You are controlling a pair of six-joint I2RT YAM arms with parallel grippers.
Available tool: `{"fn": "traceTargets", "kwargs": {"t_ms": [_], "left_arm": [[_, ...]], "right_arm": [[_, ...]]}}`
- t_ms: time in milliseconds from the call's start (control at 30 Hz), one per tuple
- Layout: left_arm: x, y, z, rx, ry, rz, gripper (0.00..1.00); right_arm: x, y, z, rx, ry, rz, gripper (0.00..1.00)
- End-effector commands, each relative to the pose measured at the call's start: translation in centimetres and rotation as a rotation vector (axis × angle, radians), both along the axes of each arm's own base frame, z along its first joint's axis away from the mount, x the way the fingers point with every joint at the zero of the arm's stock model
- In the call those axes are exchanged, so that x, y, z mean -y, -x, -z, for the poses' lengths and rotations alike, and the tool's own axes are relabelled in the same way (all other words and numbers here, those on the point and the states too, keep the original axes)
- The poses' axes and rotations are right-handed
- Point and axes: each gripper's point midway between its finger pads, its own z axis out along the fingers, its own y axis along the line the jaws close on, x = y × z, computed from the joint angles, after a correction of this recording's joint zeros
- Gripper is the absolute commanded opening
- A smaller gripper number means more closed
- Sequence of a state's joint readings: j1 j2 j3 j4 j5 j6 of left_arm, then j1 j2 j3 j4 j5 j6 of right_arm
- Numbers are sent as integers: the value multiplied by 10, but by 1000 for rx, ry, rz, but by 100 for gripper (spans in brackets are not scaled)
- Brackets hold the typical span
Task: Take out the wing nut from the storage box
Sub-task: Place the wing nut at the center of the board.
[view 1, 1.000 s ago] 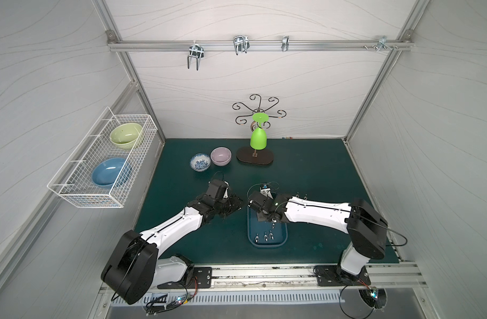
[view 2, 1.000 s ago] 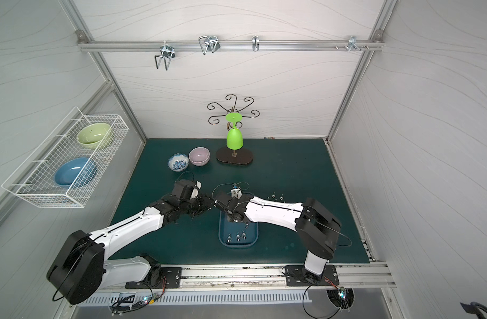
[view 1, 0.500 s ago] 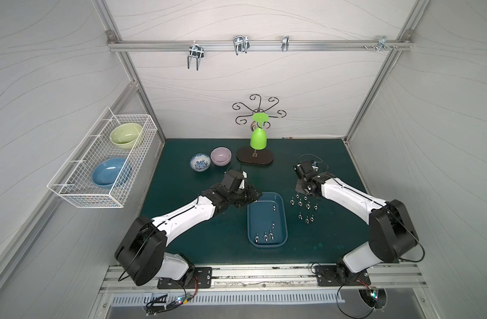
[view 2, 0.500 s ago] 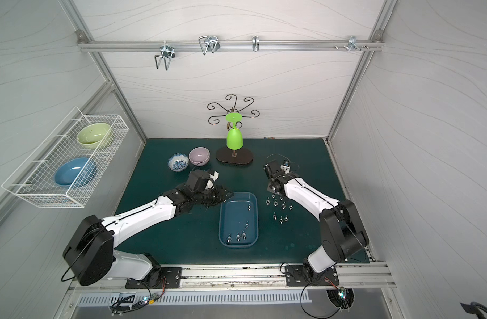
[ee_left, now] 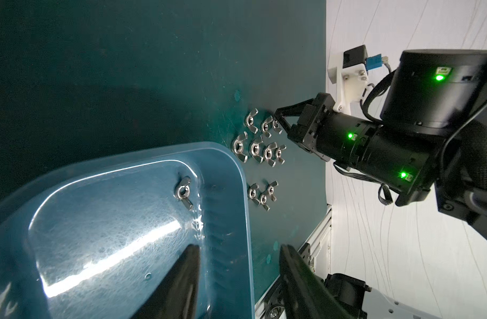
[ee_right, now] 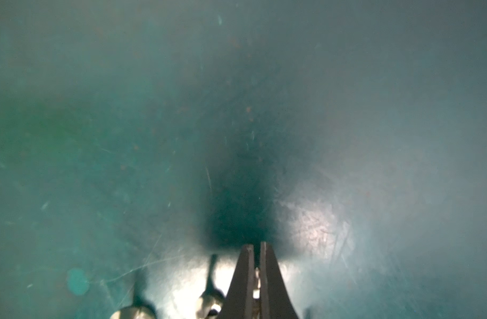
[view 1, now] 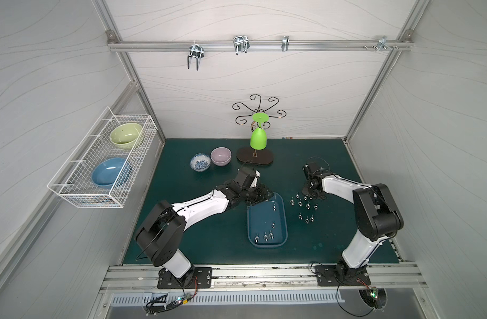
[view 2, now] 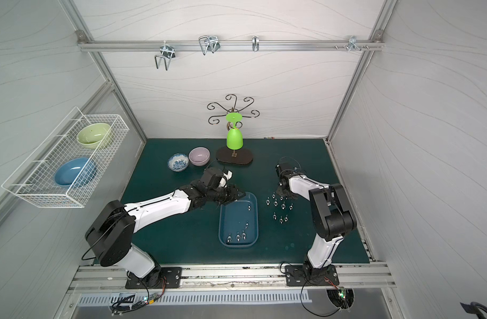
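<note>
Emptying the shallow blue plastic storage box: roughly two thirds done, judging by the count.
About ten steel wing nuts lie on the dark green mat just beside the box, and five remaining wing nuts sit inside. The right gripper, low over the pile, clamps what looks like one more wing nut. The left gripper stands spread astride the box's far corner.

A patterned bowl sits just beside a lilac bowl, near the stand.
</note>
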State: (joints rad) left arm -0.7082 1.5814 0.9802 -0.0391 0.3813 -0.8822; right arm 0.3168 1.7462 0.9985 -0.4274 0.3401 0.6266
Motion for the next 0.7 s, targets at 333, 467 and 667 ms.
{"fn": "traceTargets", "kwargs": {"t_ms": [333,467,667], "left_arm": [[3,7,0,20,22,20,51],[-1,8,0,23,17,17,51],[-6,12,-7,41,14,13,51]], "right_arm": [[6,7,6,-10,-2,15,13],[6,9,4,3,-7,11,21],[1,7,-21,77,-6,-7,26]]}}
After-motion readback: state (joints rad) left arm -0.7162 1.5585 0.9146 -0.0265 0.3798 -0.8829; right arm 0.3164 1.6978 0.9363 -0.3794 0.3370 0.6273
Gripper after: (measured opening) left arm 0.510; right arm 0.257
